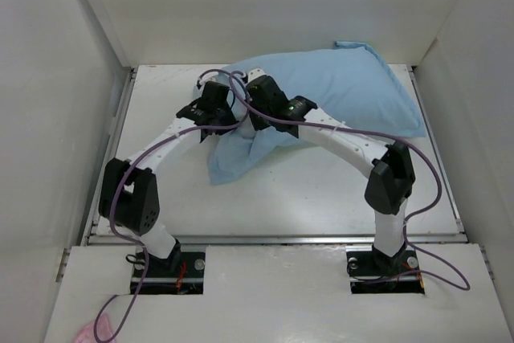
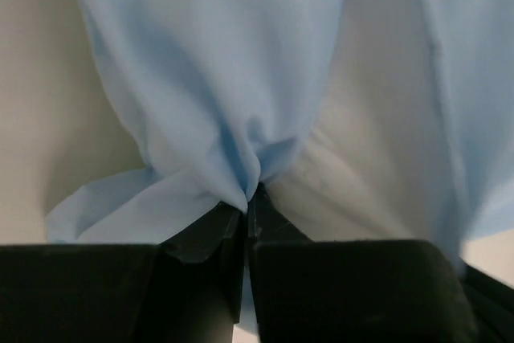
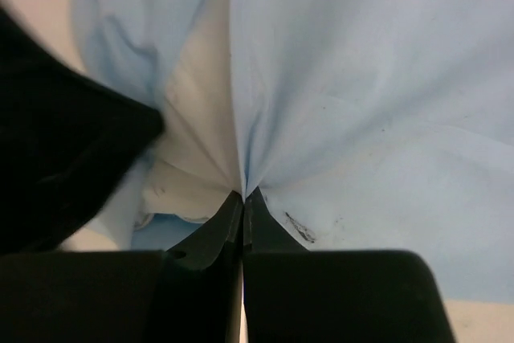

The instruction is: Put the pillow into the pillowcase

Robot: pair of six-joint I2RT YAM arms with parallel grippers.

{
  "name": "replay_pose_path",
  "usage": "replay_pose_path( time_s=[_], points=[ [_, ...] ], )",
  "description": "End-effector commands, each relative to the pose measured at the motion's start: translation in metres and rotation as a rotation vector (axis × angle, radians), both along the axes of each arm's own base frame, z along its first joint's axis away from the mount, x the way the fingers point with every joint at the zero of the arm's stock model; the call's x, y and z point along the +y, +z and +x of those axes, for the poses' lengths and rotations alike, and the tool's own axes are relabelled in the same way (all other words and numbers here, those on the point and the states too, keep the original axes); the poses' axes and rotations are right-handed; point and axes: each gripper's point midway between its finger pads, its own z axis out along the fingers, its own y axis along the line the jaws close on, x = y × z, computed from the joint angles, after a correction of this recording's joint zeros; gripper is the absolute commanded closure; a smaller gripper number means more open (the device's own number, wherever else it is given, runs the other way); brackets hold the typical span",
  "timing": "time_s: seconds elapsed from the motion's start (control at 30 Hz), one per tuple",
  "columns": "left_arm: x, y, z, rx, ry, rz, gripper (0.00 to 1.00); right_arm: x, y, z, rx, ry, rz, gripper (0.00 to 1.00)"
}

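The light blue pillowcase (image 1: pixel 337 90) lies plump across the back right of the table, its loose mouth end (image 1: pixel 233 158) hanging toward the front left. The white pillow (image 2: pixel 377 150) shows inside the mouth in the left wrist view, and in the right wrist view (image 3: pixel 197 142) as well. My left gripper (image 1: pixel 215 118) is shut on a bunch of pillowcase fabric (image 2: pixel 209 102) at the mouth. My right gripper (image 1: pixel 259 98) is shut on the pillowcase edge (image 3: pixel 361 102) right beside it. Both hold the cloth a little above the table.
White walls enclose the table (image 1: pixel 321 198) at left, right and back. Purple cables (image 1: pixel 426 174) loop off both arms. The left arm's elbow (image 1: pixel 132 194) is at the front left and the right arm's elbow (image 1: pixel 391 176) at the front right.
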Motion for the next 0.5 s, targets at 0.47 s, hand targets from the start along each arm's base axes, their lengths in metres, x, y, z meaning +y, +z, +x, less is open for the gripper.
replay_pose_path(
  time_s=[0.47],
  points=[
    [-0.02, 0.129, 0.007, -0.326, -0.112, -0.111, 1.0, -0.015, 0.056, -0.012, -0.06, 0.03, 0.012, 0.83]
  ],
)
